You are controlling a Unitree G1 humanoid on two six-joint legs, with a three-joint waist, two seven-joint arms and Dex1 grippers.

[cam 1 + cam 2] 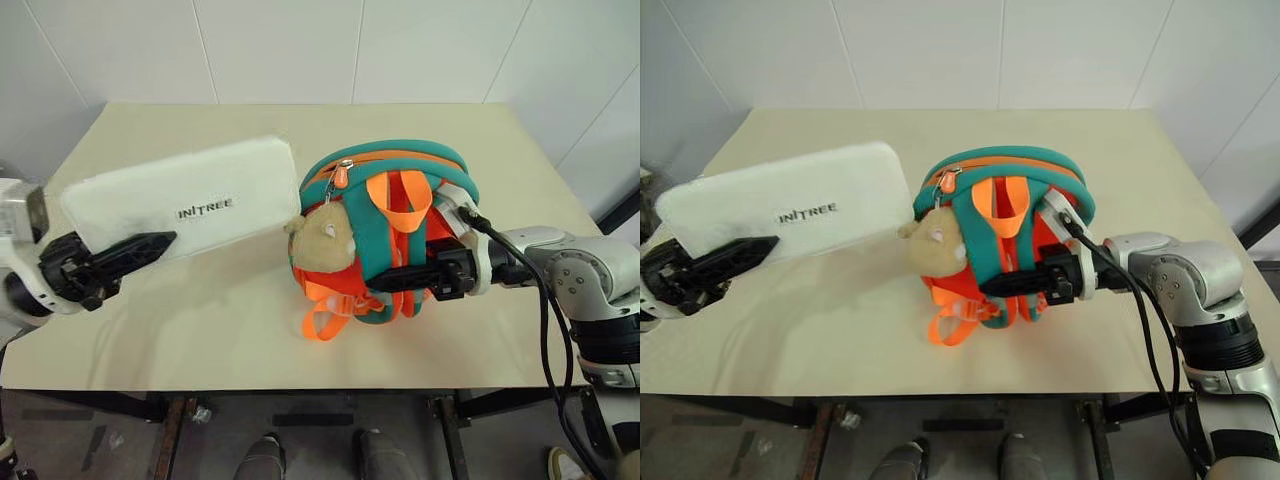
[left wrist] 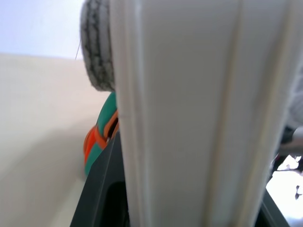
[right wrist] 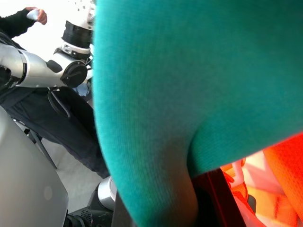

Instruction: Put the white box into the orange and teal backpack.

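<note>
2 arms are busy over the table (image 1: 200,330), and each has something in hand. On the right side the backpack (image 1: 375,170) stands propped up near the middle of the table, teal band arched over the top, orange zipper line running just under it, a tan plush charm (image 1: 322,240) hanging at its front beside a tangle of orange straps (image 1: 330,305). The right gripper (image 1: 400,280) reaches in level from the right, fingers pinched shut on the backpack, on the teal band low at its front by the look of it, holding it up.

Over to the left, the white box (image 1: 180,205) is up off the table, its long axis running left to right and a touch away from the robot, near corner tipped toward the backpack. The left gripper (image 1: 140,250) is clamped tight on the box's near long edge, toward its left end.

So the whole thing turns on 1 relation: the box's right end sits just beside the backpack's top left shoulder, near the zipper pull (image 1: 340,177). I cannot tell how wide the zipper mouth gapes, and the box looks about as long as the bag. My read: the left arm must carry it rightward and nose that end down into the opening.
</note>
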